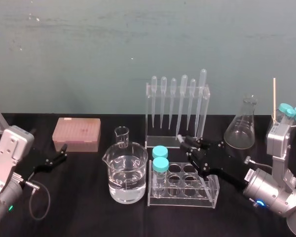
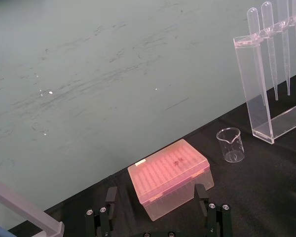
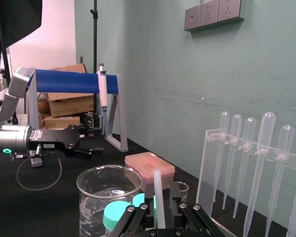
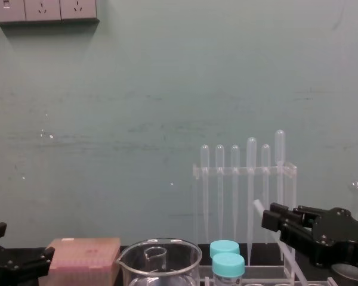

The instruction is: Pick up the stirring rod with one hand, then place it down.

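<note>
The right arm reaches in from the near right, forearm angled left and away, its pincer (image 1: 188, 144) opening around the stirring rod (image 3: 157, 195). The left arm rests at the near left, its pincer (image 1: 62, 152) low with fingers spread apart.

— Left side?
— Tip box (image 1: 77, 134), rear. Small beaker (image 1: 122, 137) right of it, behind large beaker (image 1: 126, 173).
— Centre?
— Tube rack (image 1: 183, 185) right of large beaker; pipette rack (image 1: 177, 111) behind it; flask (image 1: 241, 129) farther right.

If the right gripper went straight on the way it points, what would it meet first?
Probably the pipette rack, near its left end: the right gripper, opening around the stirring rod, points at it. Depth is unclear; it might pass toward the small beaker.
</note>
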### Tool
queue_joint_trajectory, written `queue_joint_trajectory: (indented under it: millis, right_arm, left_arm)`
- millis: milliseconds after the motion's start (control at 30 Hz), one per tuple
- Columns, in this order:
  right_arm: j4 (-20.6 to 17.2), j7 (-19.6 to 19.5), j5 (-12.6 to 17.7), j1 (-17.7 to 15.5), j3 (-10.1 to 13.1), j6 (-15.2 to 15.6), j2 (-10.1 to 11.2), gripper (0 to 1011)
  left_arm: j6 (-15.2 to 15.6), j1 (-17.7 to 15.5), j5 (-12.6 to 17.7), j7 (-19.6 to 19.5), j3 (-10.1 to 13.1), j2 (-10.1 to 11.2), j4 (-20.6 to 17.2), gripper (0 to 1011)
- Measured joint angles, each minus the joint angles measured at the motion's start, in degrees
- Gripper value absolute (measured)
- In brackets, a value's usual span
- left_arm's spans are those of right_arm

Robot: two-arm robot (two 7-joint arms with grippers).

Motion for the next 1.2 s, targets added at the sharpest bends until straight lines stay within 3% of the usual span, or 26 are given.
queue_joint_trajectory:
  millis: [633,667,800,900,1033,1100,1200]
  right_arm:
    - [-0.05,0.03,0.08,-0.02,0.04,-0.13,0.0,771]
    - [-0.2,0.04,0.08,-0.01,0.12,-0.73,0.0,834]
    - [-1.03,0.01,0.34,0.25,0.93,-2.36,-0.11,899]
    - [-2.49,-1.53,0.48,0.3,2.66,-4.21,-0.22,994]
    - [-4.19,-4.99,0.2,-0.59,5.17,-4.99,-0.14,1000]
    - [-4.84,-7.0,-0.25,-1.28,6.41,-4.72,-0.09,1000]
    - [-6.24,-12.5,-1.32,-3.47,8.88,-1.57,0.2,1000]
  left_arm:
    - [0.0,0.0,0.0,0.0,0.0,0.0,0.0,1000]
    - [0.0,0.0,0.0,0.0,0.0,0.0,0.0,1000]
    - [0.0,0.0,0.0,0.0,0.0,0.0,0.0,1000]
    - [0.0,0.0,0.0,0.0,0.0,0.0,0.0,1000]
    - [0.0,0.0,0.0,0.0,0.0,0.0,0.0,1000]
    - [0.0,0.0,0.0,0.0,0.0,0.0,0.0,1000]
    - [0.0,0.0,0.0,0.0,0.0,0.0,0.0,1000]
